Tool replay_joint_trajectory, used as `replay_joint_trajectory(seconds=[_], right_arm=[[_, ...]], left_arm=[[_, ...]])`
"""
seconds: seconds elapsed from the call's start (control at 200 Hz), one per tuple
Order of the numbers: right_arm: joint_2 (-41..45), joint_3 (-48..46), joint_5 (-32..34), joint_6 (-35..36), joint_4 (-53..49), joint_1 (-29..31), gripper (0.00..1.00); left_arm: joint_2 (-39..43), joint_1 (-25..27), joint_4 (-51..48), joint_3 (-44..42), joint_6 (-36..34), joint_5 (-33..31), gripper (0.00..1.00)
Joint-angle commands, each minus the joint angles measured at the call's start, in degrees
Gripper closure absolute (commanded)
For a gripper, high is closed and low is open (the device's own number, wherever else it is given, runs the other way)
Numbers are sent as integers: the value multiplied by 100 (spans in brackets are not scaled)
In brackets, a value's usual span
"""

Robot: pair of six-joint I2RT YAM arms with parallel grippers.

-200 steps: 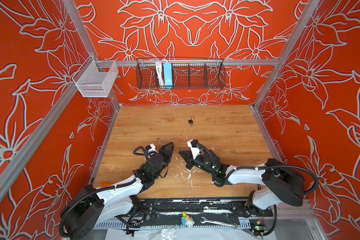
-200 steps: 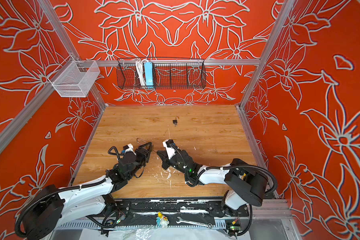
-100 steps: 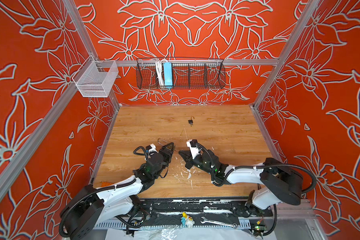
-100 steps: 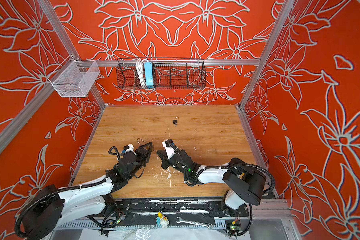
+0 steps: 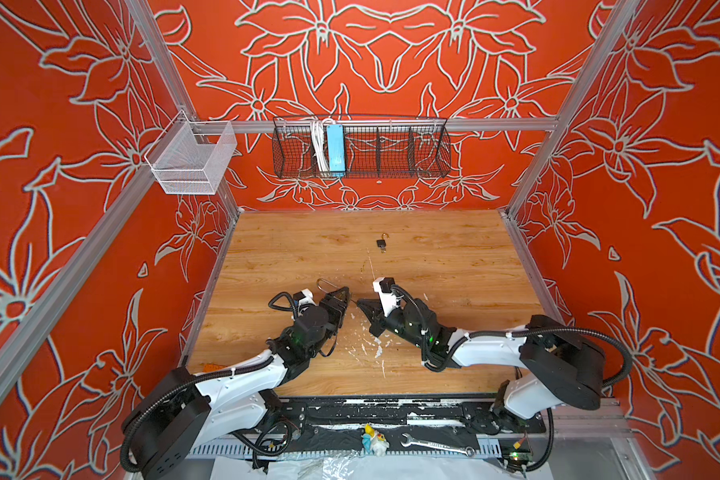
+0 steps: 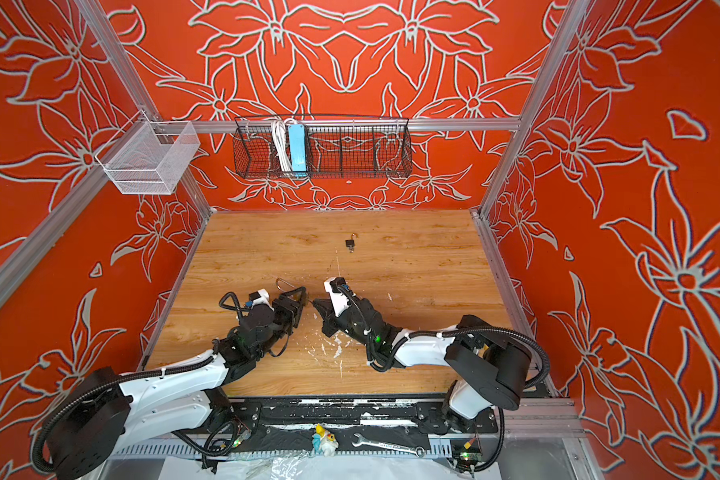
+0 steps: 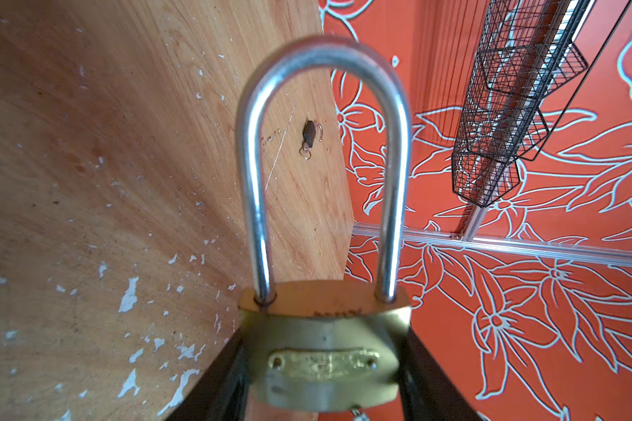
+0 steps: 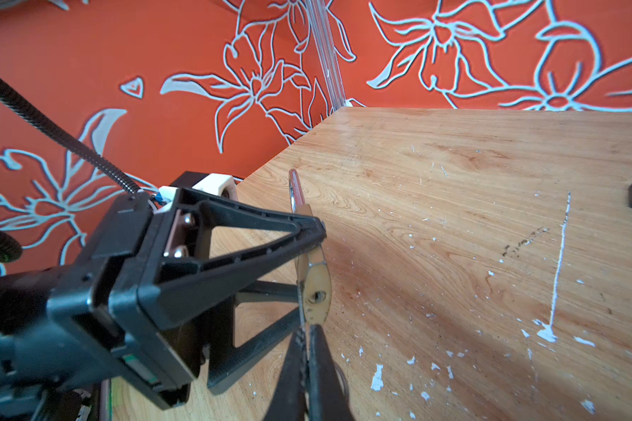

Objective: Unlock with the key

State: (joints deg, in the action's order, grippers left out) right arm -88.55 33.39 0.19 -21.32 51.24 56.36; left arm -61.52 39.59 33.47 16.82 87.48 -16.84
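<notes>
Squarely, padlock (image 7: 324, 330) clamped inside left pincer (image 7: 325, 368).

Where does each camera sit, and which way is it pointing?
Top views: high over the near edge, looking down on the table; left arm and right arm show.
Left wrist: on the left arm, looking along the left fingers at the padlock they grip.
Right wrist: on the right arm, looking past the right fingers and key at the padlock's keyhole; the left fingers show too.
Shared: both wrist views show the padlock and a small lock.
</notes>
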Motion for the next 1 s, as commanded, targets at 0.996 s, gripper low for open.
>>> replay_joint_trajectory(seconds=[0.996], right_arm=[[117, 141, 304, 24, -299, -37, 100]], left_arm=[[281, -4, 372, 79, -44, -285, 100]])
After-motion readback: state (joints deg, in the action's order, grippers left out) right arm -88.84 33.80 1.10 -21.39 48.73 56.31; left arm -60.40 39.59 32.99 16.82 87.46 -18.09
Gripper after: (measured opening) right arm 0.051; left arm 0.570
